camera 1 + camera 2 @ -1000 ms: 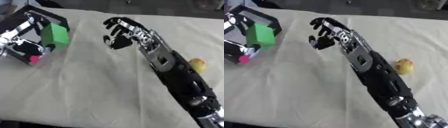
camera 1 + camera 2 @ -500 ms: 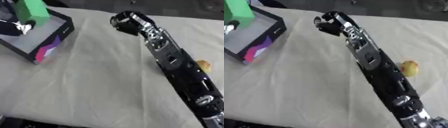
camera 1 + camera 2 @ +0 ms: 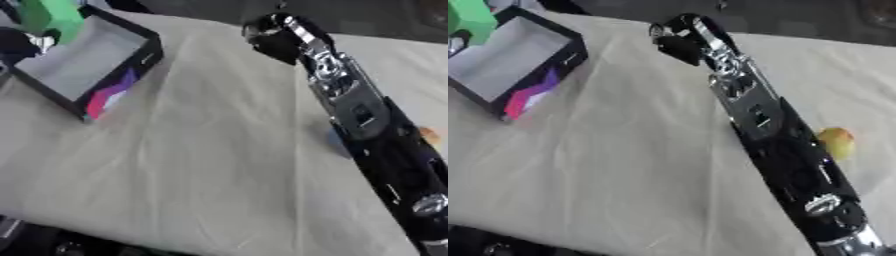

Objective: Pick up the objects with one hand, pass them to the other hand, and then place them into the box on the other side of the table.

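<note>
Landmark: black open box [image 3: 83,62], pale grey inside, pink and purple print on its near wall, sitting at the far left of the cloth-covered worktop [image 3: 201,175].

Left hand [image 3: 22,42] directly over the box's far-left corner, mostly cut off by the picture edge. Black and silver parts visible, wrapped around a green block [image 3: 48,17]. Block held upright above the box rim, not resting on the box floor as far as can be seen. Fingers curled round the block's lower part; exact contact points hard to make out.

Right hand [image 3: 677,42] well to the right of the box, near the worktop's far edge. Right arm running from the lower right corner diagonally up toward it, black with silver joints. Fingers bent inward into a compact curl, holding nothing visible. Hand appears raised above the cloth rather than resting on it, though cannot tell for sure.

Yellow-orange rounded object [image 3: 836,142] on the cloth far to the right of the box, just beyond the right forearm, partly hidden by it in the left eye view. Looks like a small fruit; kind unclear.

Cloth pale, wrinkled, with folds running between the box and the right arm. Box interior bare where visible.
</note>
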Robot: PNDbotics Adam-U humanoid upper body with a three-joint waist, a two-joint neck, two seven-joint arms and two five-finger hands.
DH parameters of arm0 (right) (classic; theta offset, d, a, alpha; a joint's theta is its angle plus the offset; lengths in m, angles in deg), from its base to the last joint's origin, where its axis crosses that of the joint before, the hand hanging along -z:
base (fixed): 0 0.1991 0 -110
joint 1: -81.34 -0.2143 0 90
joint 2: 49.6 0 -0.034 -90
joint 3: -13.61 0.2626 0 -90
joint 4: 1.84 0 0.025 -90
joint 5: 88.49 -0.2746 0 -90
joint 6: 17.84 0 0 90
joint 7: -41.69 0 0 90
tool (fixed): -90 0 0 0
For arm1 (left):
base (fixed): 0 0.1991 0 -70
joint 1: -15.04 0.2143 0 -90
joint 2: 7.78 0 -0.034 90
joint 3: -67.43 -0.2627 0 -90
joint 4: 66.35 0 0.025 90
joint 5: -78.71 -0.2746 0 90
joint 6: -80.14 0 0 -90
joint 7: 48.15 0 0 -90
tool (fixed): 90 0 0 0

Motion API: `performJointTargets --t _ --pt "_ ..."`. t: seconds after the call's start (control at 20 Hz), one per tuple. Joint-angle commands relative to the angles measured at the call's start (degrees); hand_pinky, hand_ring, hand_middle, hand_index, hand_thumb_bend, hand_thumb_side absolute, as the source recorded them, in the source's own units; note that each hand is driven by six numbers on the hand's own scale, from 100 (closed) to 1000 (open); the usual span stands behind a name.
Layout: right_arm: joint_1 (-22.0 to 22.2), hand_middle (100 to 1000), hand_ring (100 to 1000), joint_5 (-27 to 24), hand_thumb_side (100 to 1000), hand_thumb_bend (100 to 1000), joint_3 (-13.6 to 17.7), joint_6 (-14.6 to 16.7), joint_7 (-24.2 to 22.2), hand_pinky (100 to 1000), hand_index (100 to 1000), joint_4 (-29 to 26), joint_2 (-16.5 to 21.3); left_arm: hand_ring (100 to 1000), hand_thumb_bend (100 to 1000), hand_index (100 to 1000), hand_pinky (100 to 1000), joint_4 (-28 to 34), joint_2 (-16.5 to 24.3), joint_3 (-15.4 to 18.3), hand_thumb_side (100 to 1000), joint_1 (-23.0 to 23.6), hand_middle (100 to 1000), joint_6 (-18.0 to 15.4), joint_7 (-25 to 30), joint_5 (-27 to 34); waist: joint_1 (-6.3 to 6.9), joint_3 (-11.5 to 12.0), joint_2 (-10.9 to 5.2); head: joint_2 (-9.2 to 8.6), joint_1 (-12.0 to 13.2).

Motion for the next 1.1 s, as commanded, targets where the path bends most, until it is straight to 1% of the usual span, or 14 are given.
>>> performJointTargets --t 0.05,0.25,0.45,0.65,0.8,0.9,0.95,1.05,1.1 --pt "-1.7 855 828 0.3 576 100 0.8 -0.2 1.3 754 818 -1.9 1.0 534 183 324 819 -3.7 1.6 0.6 100 -2.1 294 -1.0 -0.3 -0.4 -0.4 0.0 -1.39 -0.76 1.3" --pt "-2.2 838 817 0.8 569 100 1.1 -0.5 2.0 748 812 -2.4 1.0 540 156 336 822 -9.7 0.2 -0.2 100 -5.3 303 -2.5 -0.4 -1.2 -0.79 -0.2 -1.34 -0.79 1.5" --pt "-2.4 827 809 0.5 557 100 1.5 -0.9 2.9 745 808 -2.7 1.3 544 142 347 824 -15.9 -1.2 -1.0 100 -8.6 312 -4.7 -0.9 -2.8 -1.22 -0.7 -1.13 -1.15 0.2" --pt "-2.9 816 800 0.3 548 100 1.7 -1.2 3.4 743 803 -3.0 1.7 549 165 356 821 -20.7 -2.3 -1.4 100 -11.7 318 -6.9 -1.5 -5.1 -1.5 -1.1 -0.39 -1.89 -0.5" --pt "-3.3 814 795 0.2 546 100 1.9 -1.3 3.8 742 800 -3.3 2.1 551 167 367 821 -23.0 -2.9 -1.4 100 -13.2 324 -7.8 -1.7 -6.8 -1.65 -1.3 0.26 -2.7 -1.0" --pt "-3.5 812 788 0.1 549 100 2.1 -1.4 4.0 740 798 -3.6 2.4 557 208 389 821 -24.1 -3.3 -1.4 100 -13.8 339 -8.1 -1.6 -7.6 -1.73 -1.5 0.68 -3.08 -1.2" --pt "-3.6 811 786 0.0 552 100 2.2 -1.4 4.1 739 799 -3.7 2.5 565 258 415 823 -24.6 -3.4 -1.4 100 -14.1 362 -8.2 -1.5 -8.0 -1.77 -1.5 0.87 -3.21 -1.3" --pt "-3.7 811 784 -0.2 554 100 2.4 -1.4 4.2 739 800 -3.9 2.6 595 307 496 833 -25.8 -3.7 -1.4 100 -14.5 434 -7.9 -0.9 -9.2 -1.86 -1.6 1.17 -3.39 -1.4" --pt "-3.8 812 784 -0.3 538 100 2.4 -1.4 4.2 740 801 -4.0 2.6 658 332 623 848 -26.5 -3.8 -1.3 100 -14.7 515 -7.7 -0.4 -9.8 -1.9 -1.7 1.26 -3.4 -1.4"
